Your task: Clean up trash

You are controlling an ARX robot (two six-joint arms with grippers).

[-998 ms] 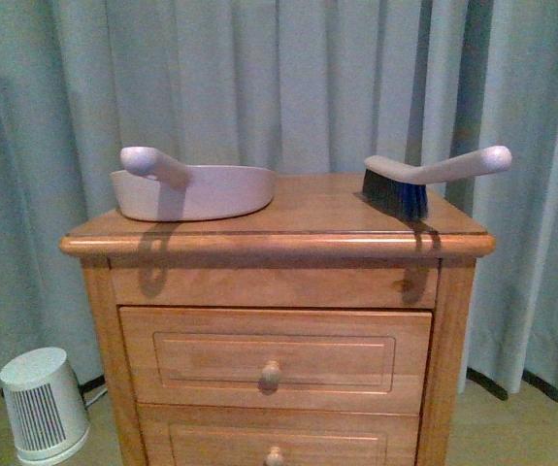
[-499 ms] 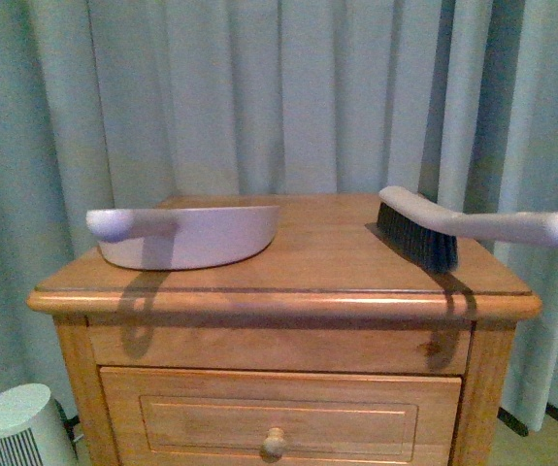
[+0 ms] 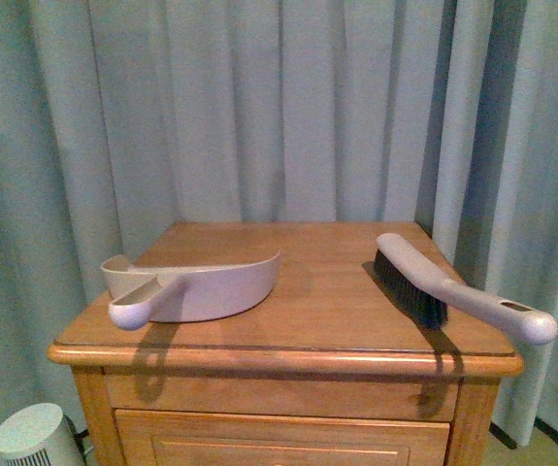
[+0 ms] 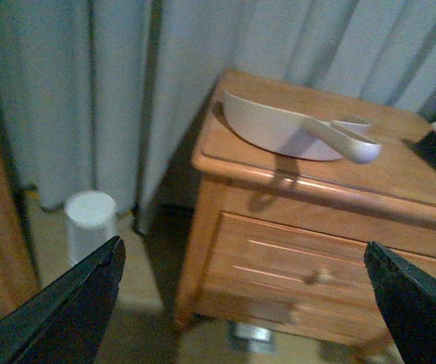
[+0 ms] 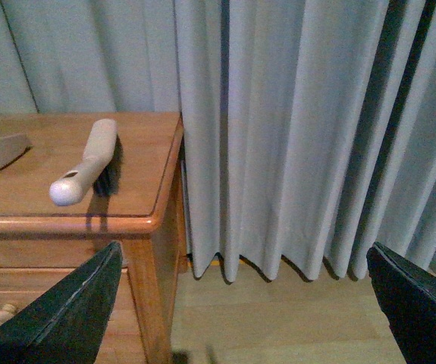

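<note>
I rose higher and now see the cabinet top [image 3: 327, 277], dustpan [image 3: 215, 286] and brush [image 3: 422, 282] on it, no trash, my left gripper [image 4: 242, 250] and right gripper [image 5: 244, 249] spread apart.

Trash: out of sight in every view; dustpan [image 3: 218, 289] and brush [image 3: 424, 275] lie well apart.

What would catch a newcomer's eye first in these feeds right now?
A pale dustpan lies on the left of the wooden nightstand top, and a dark-bristled hand brush lies on the right, handle toward the front right corner. Grey curtains fill the background, and a small white appliance stands on the floor at lower left. No crumpled paper shows in any view.
</note>
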